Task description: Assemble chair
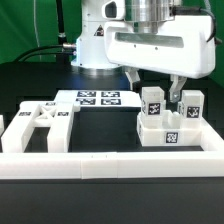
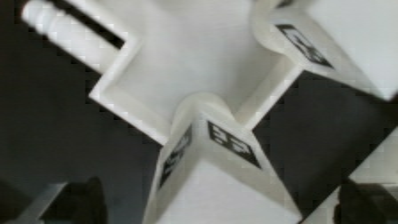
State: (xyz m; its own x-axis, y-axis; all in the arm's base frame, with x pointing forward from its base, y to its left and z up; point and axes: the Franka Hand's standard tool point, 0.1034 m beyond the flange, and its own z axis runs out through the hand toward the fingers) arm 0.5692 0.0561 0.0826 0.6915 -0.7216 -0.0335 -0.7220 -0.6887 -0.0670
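Observation:
The chair parts are white blocky pieces with black-and-white tags. In the exterior view a seat block (image 1: 165,132) stands at the right with two upright posts on it, one (image 1: 152,101) towards the left and one (image 1: 191,103) towards the right. A cross-braced side (image 1: 40,118) lies flat at the left. My gripper (image 1: 155,90) hangs over the first post, with one finger on each side of it and a gap at both sides. In the wrist view the tagged white piece (image 2: 222,140) stands between the dark fingers (image 2: 68,200) with a gap on each side. The gripper (image 2: 222,208) is open.
The marker board (image 1: 98,98) lies flat behind the parts, in front of the robot base (image 1: 95,40). The long low white border rail (image 1: 110,166) runs across the front and up both sides. The table is black.

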